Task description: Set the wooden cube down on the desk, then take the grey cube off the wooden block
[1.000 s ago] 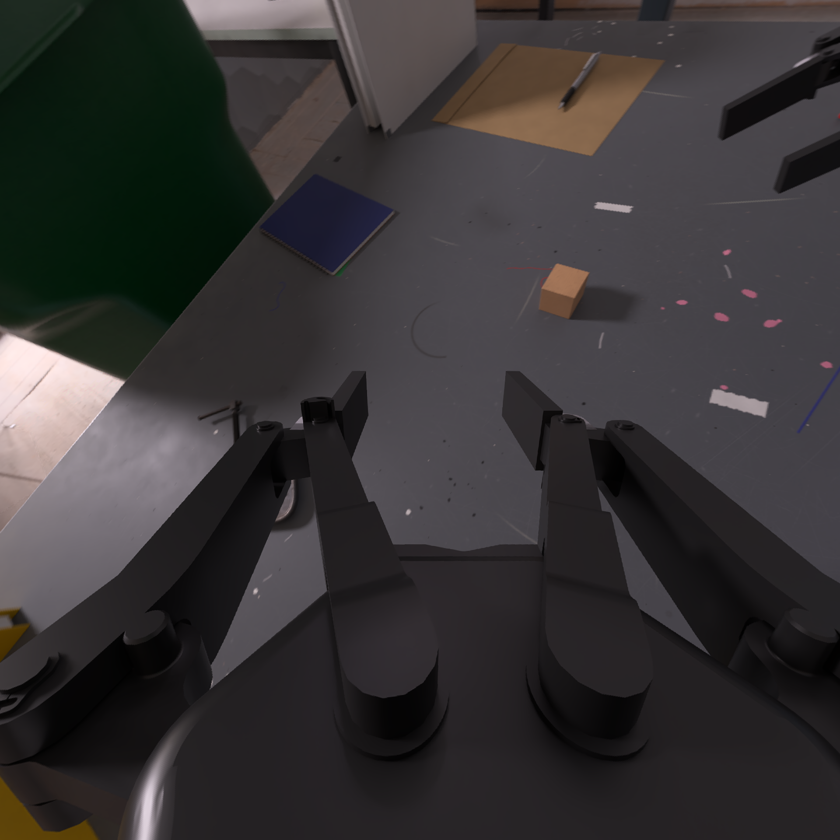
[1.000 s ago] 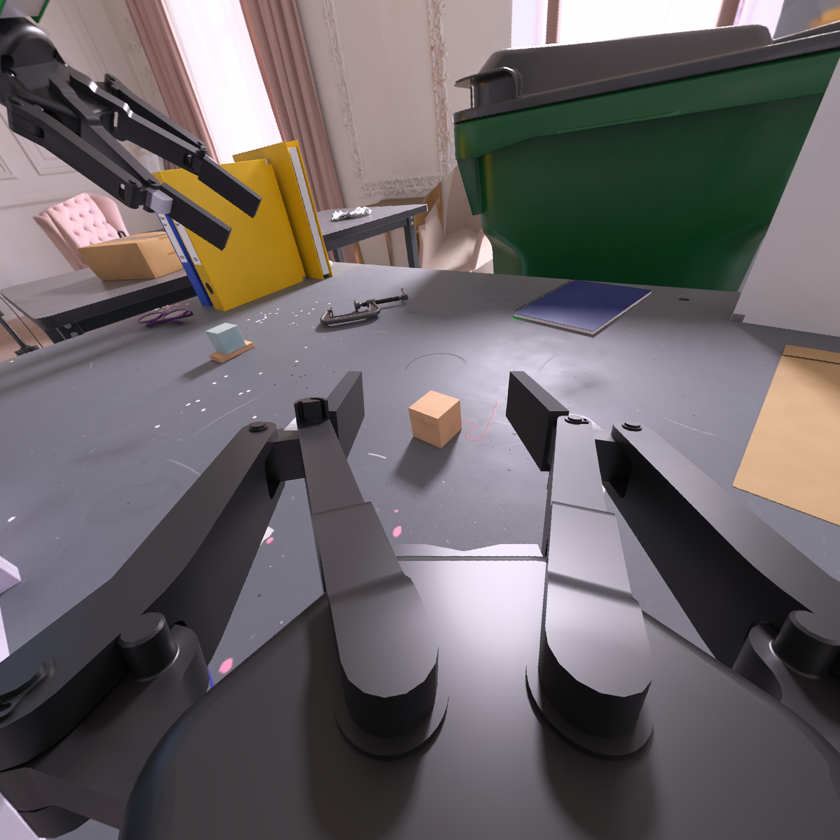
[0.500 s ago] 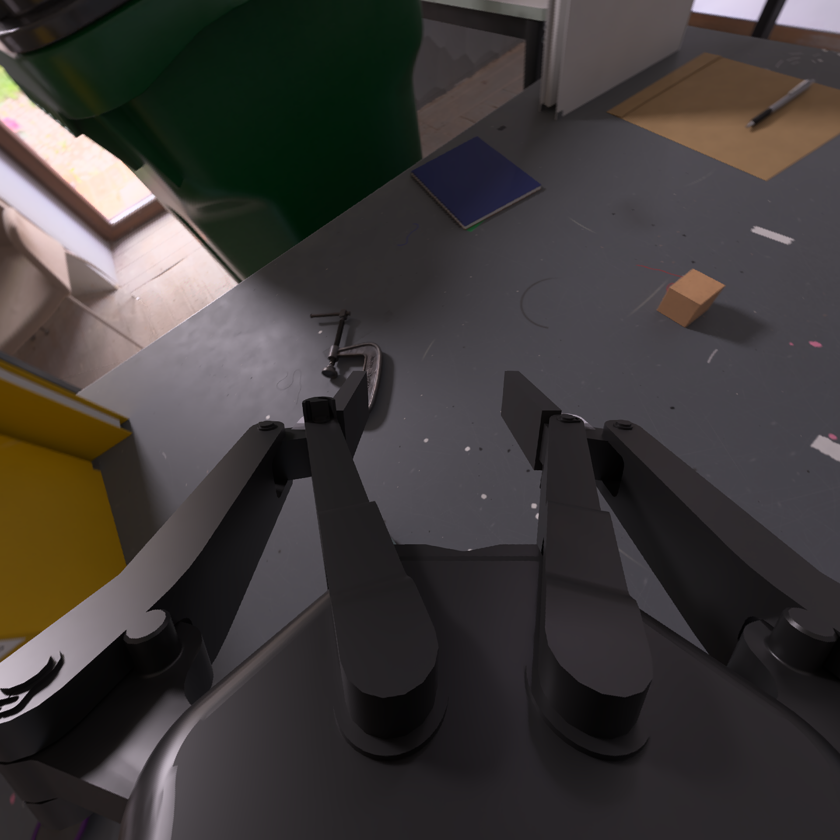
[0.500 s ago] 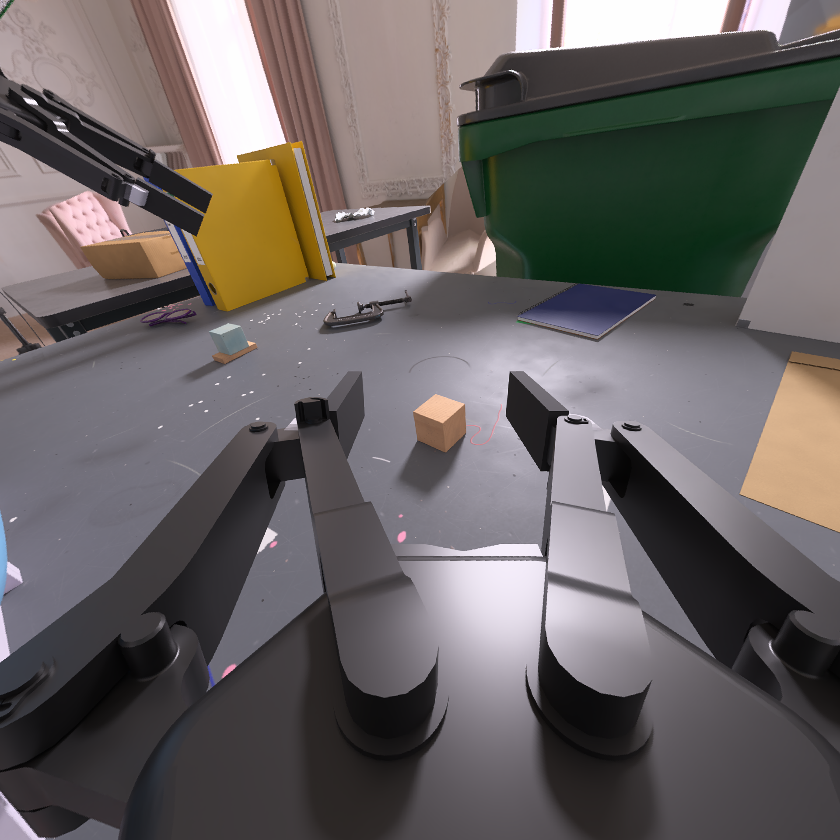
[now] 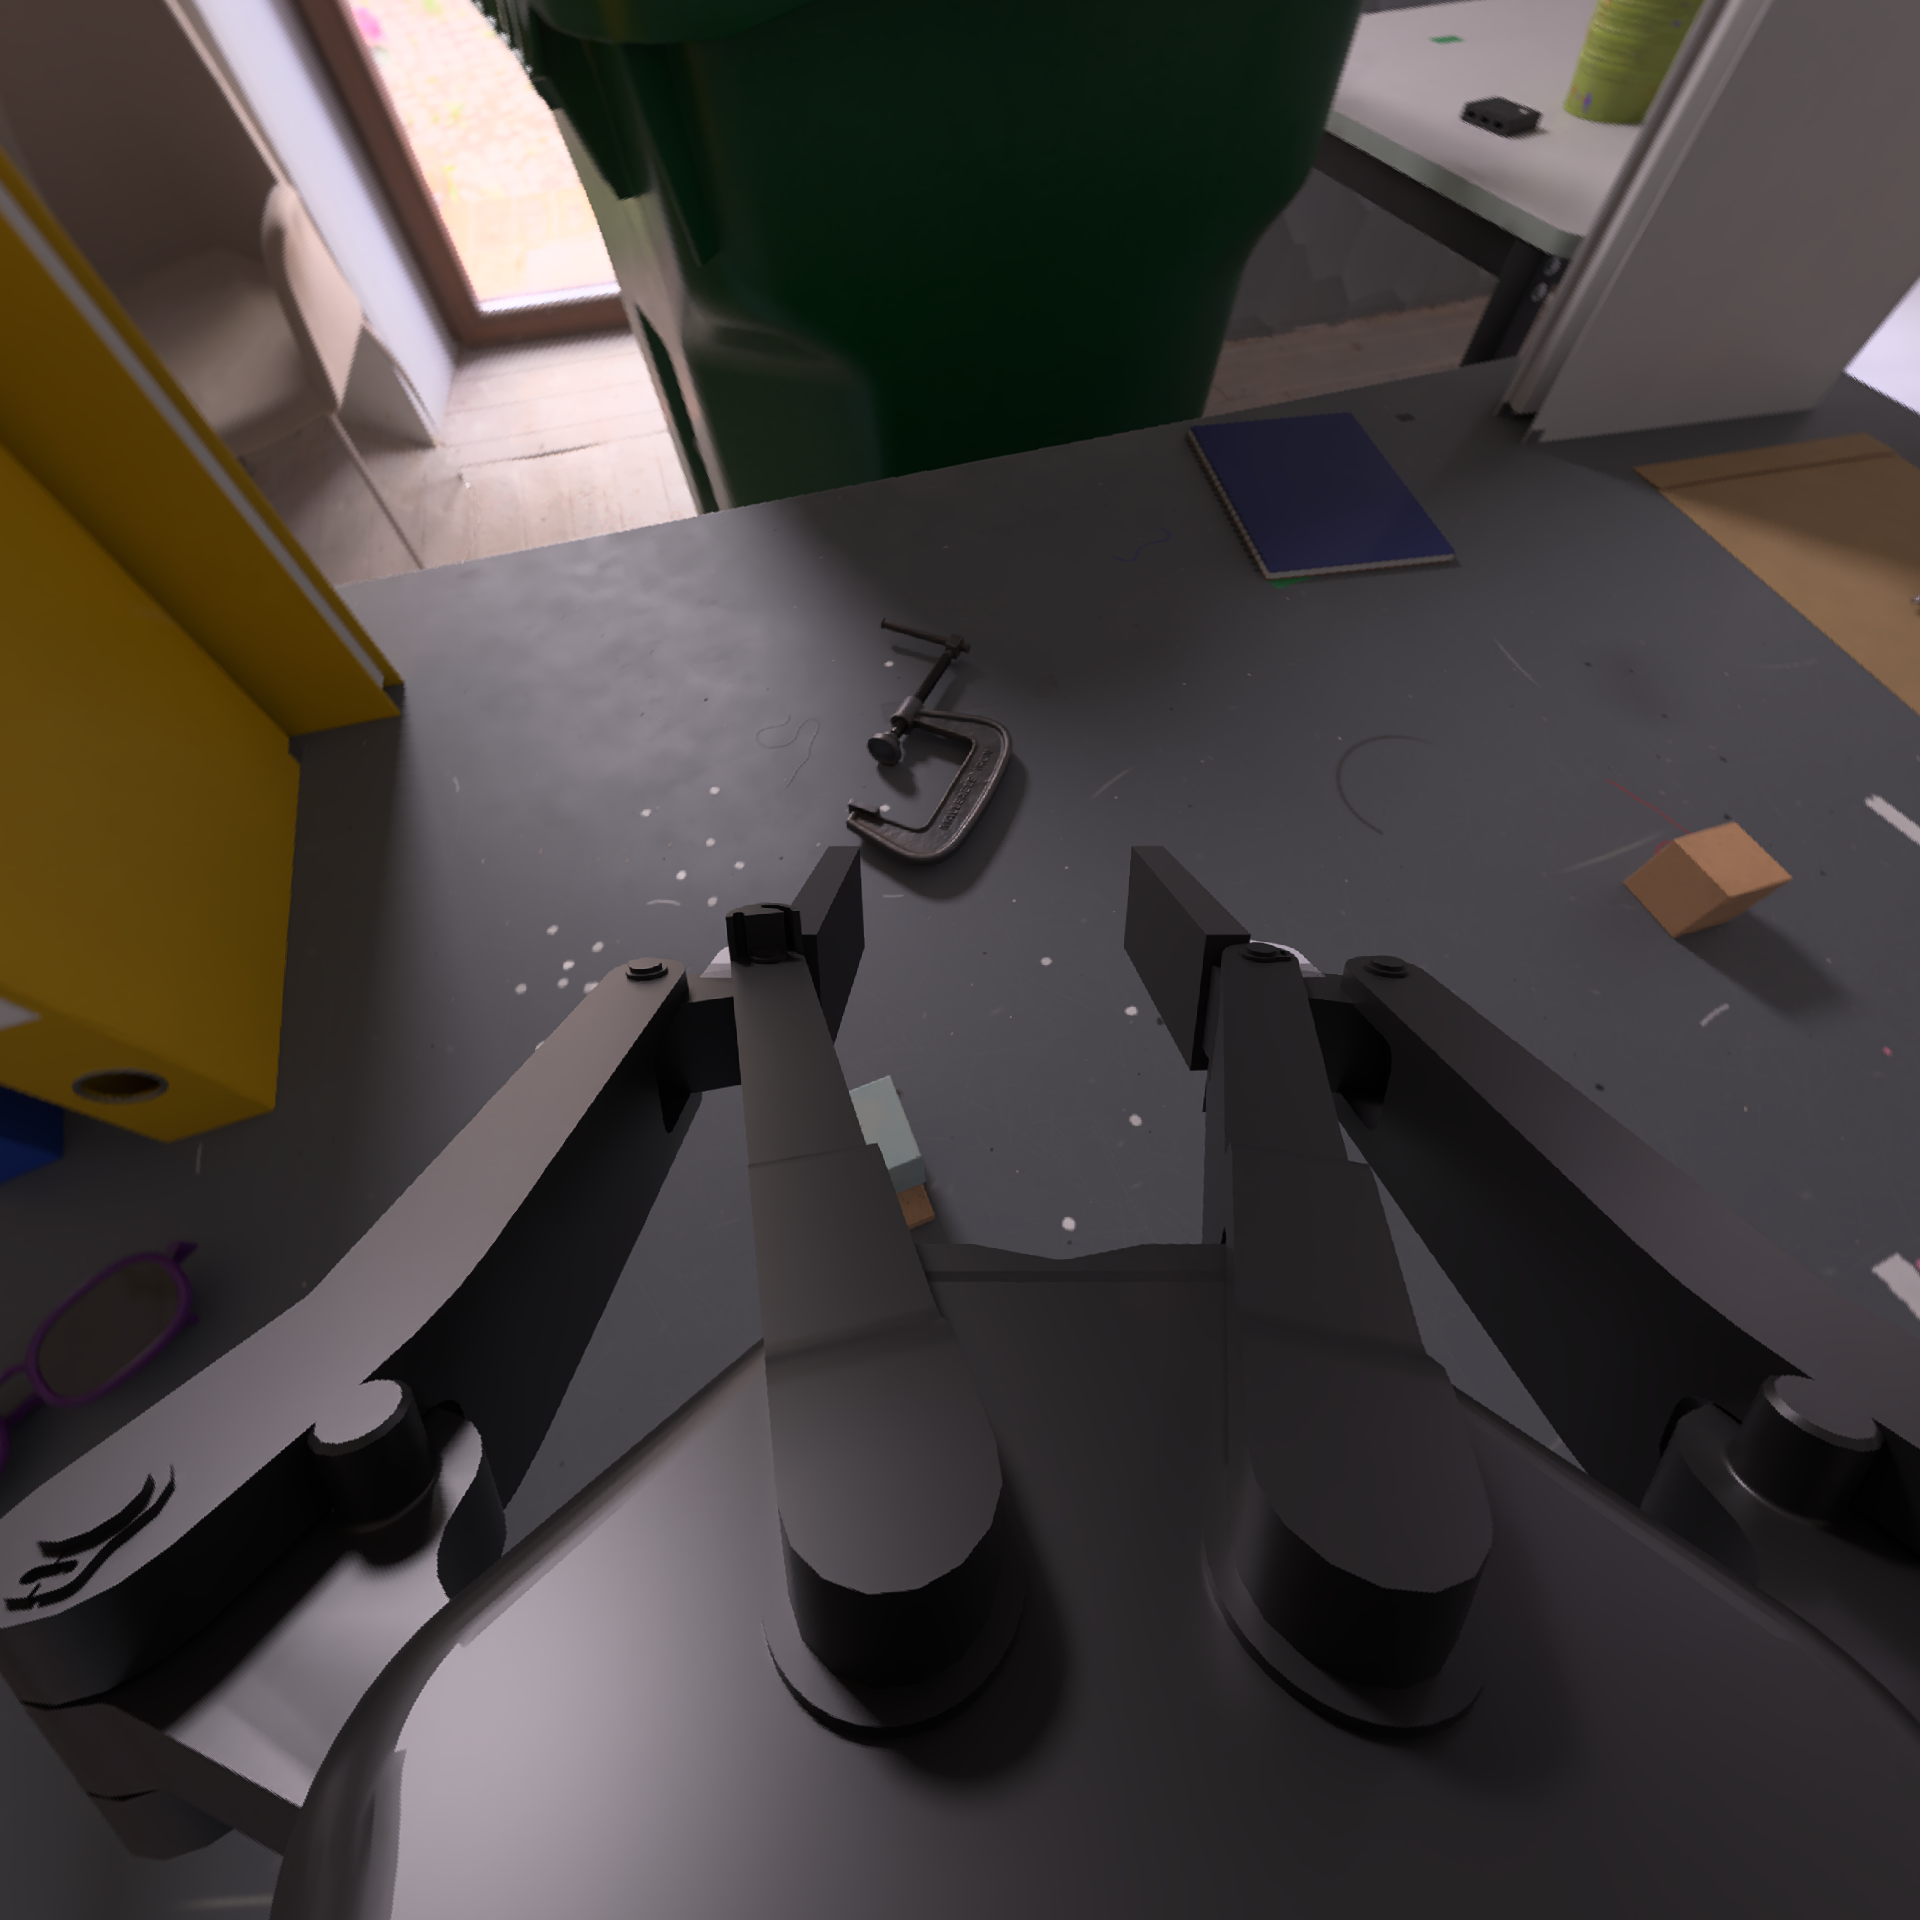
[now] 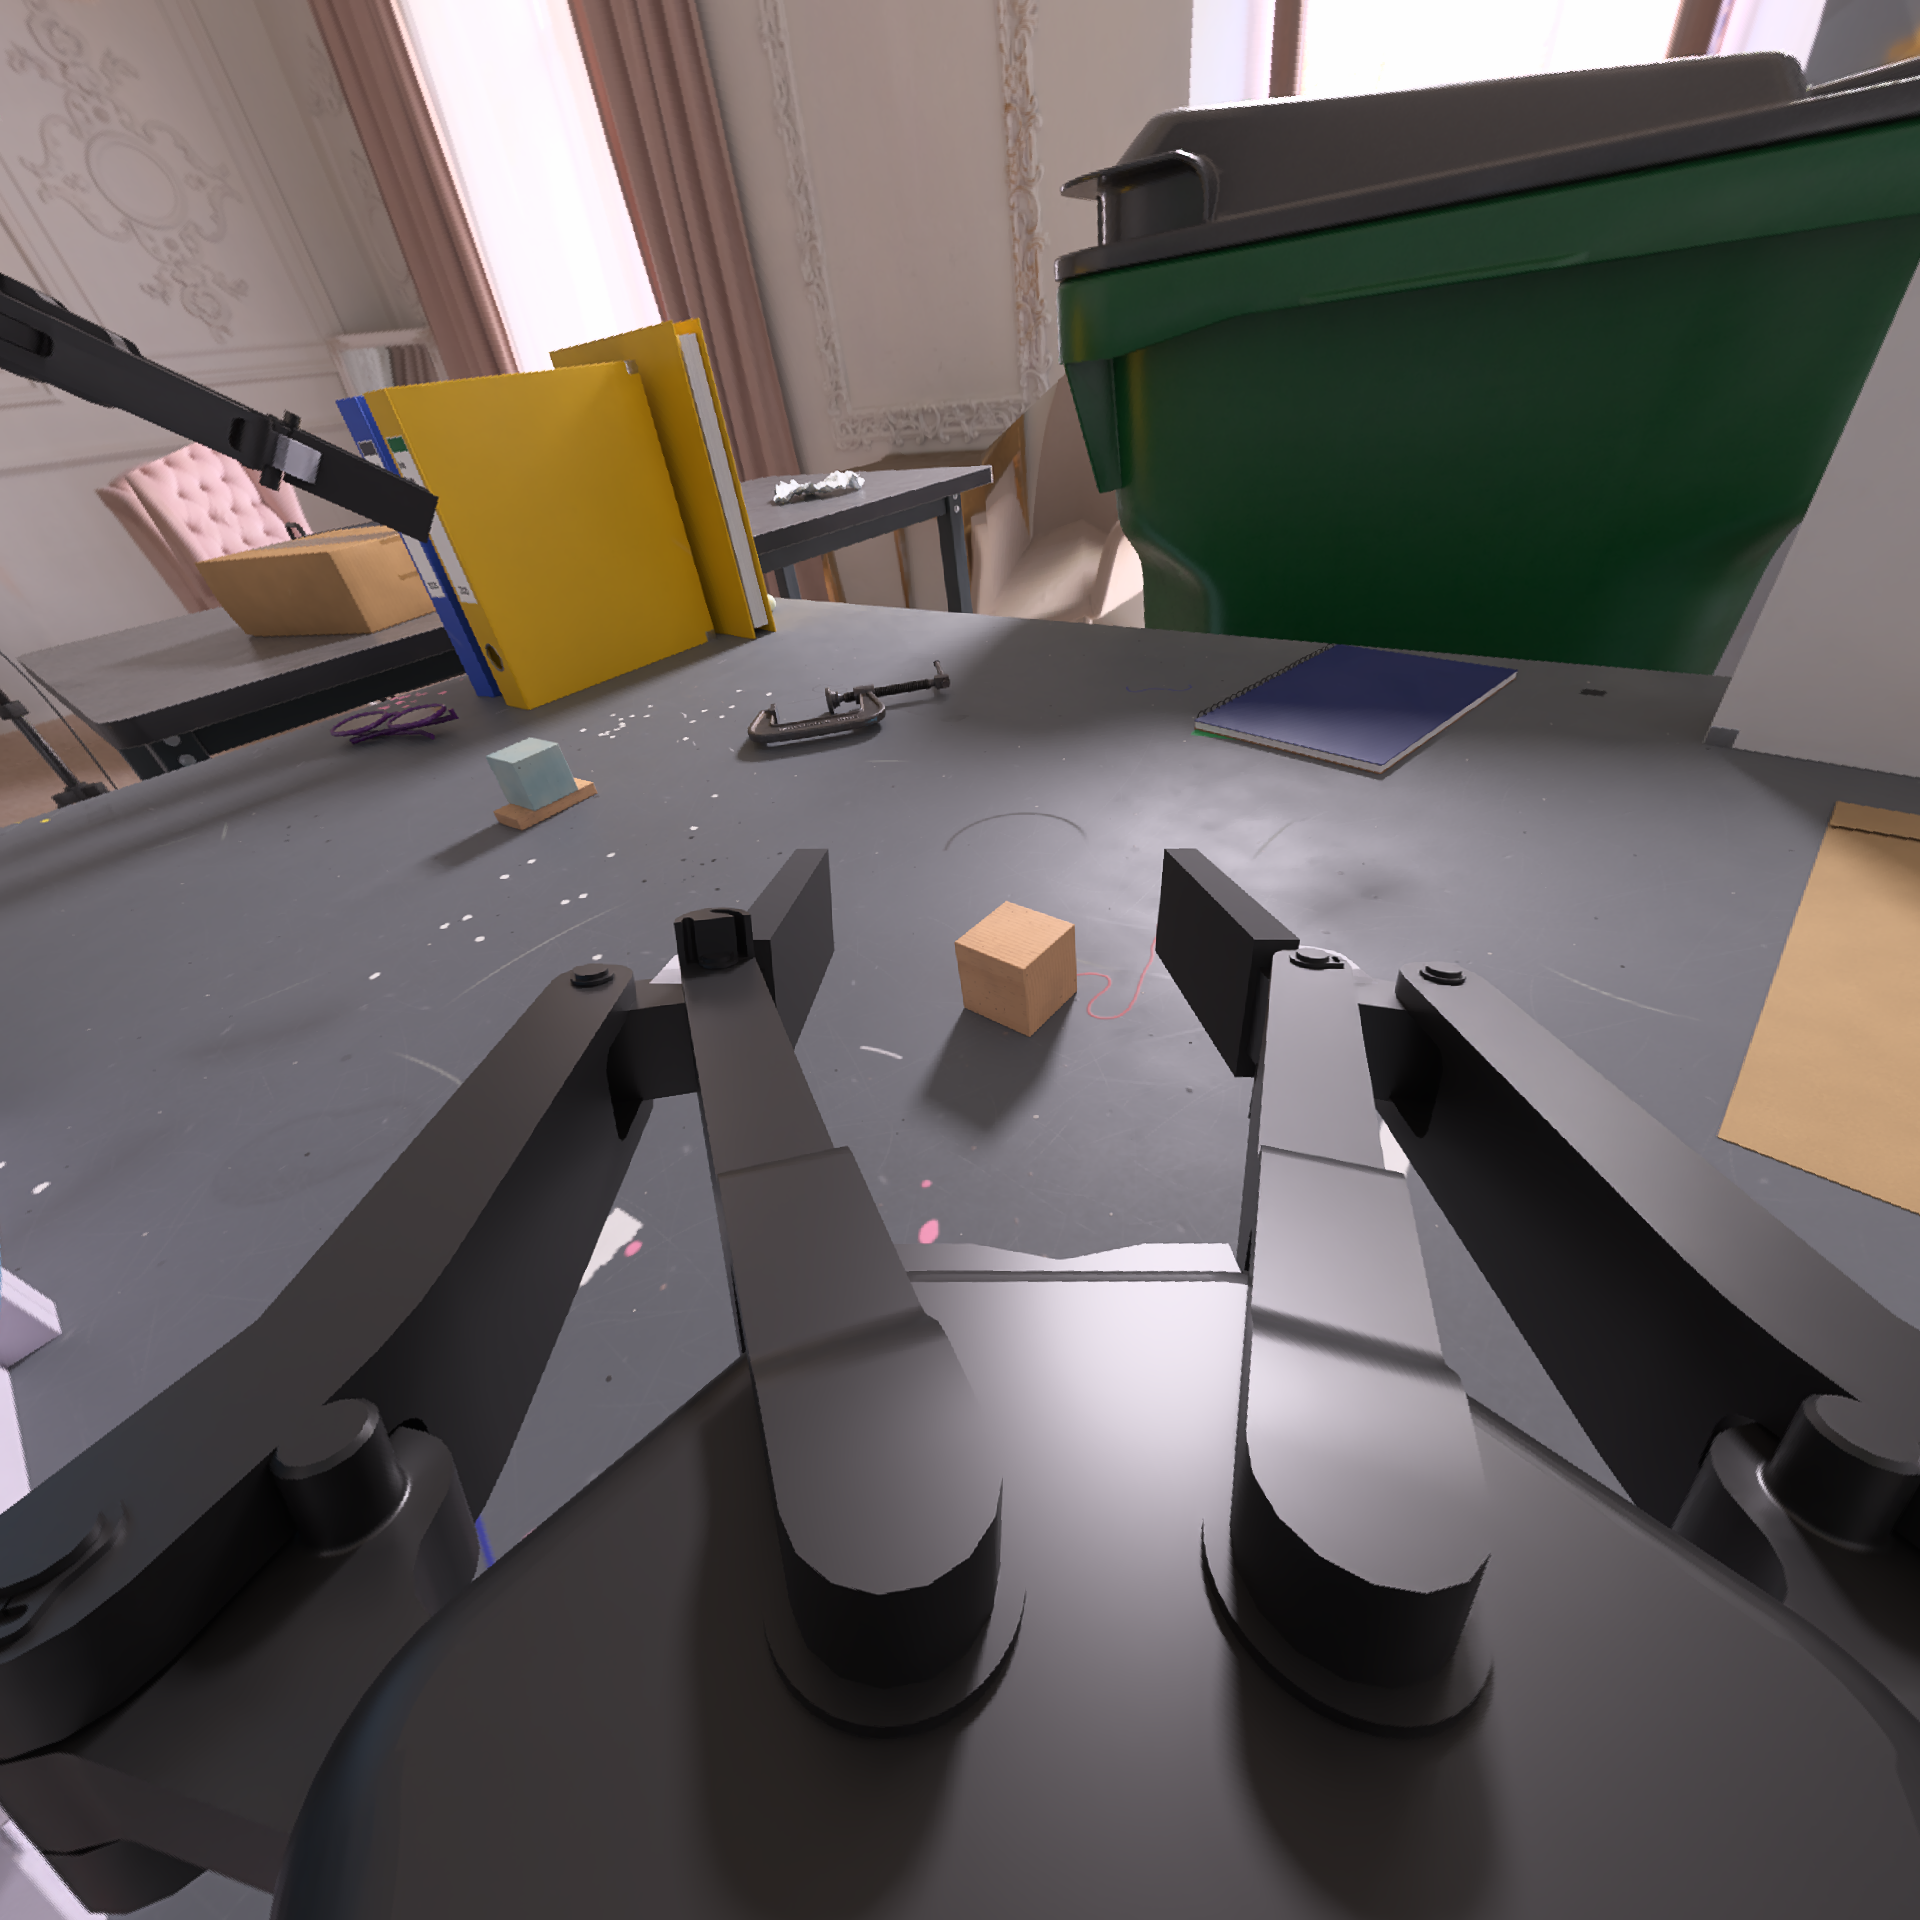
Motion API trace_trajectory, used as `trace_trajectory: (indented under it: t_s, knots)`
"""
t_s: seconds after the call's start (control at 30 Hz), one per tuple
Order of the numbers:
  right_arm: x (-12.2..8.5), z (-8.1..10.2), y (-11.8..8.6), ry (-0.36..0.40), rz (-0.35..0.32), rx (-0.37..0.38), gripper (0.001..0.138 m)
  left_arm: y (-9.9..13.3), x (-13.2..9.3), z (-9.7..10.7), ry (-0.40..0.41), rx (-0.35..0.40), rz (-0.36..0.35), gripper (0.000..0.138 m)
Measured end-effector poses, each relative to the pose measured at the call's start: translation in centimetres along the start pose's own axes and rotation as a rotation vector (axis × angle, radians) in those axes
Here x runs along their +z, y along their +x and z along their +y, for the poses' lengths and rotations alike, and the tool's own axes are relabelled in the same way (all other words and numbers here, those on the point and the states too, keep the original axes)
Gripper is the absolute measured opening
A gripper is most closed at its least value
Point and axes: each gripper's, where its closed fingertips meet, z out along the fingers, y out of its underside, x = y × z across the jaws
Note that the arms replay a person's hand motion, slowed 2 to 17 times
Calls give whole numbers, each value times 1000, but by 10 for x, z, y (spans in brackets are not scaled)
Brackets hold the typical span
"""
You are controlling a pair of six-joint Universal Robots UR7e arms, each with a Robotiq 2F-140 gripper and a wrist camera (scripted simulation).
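Note:
The wooden cube (image 6: 1013, 966) rests on the dark grey desk (image 6: 312, 1039), a little beyond my open, empty right gripper (image 6: 997, 935). It also shows in the left wrist view (image 5: 1709, 878) at the right. The pale grey cube (image 6: 532, 772) sits on a thin wooden block (image 6: 545, 808) at the desk's far left. In the left wrist view the grey cube (image 5: 891, 1132) and the block (image 5: 914, 1207) peek out beside my left finger, mostly hidden. My left gripper (image 5: 997, 925) is open and empty above them. One of its fingers (image 6: 343, 483) shows at the upper left of the right wrist view.
A metal C-clamp (image 5: 940, 769) lies ahead of the left gripper. Yellow binders (image 6: 561, 520) stand at the desk's far left, purple glasses (image 6: 395, 719) beside them. A blue notebook (image 6: 1351, 707), a brown envelope (image 6: 1839, 1018) and a green bin (image 6: 1507, 395) are to the right.
My left gripper has swung left, away from the wooden cube, over the clamp and the grey cube. The right gripper has barely moved. Both stay open.

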Motion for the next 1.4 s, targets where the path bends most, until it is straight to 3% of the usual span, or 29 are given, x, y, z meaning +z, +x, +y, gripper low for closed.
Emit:
trace_trajectory:
  t_s: [0.3,0.57,1.0,1.4]
  knots:
    - [3,2,-2,-11,-6,1,83,-27,4,26,-10,-178,-64,68]
    - [6,5,-3,-24,-11,5,83,-43,15,52,-48,-290,-110,68]
    - [9,8,-4,-40,-11,15,83,-54,41,92,-141,-391,-145,74]
    - [9,4,-6,-25,-16,22,83,-54,61,117,-223,-450,-149,78]
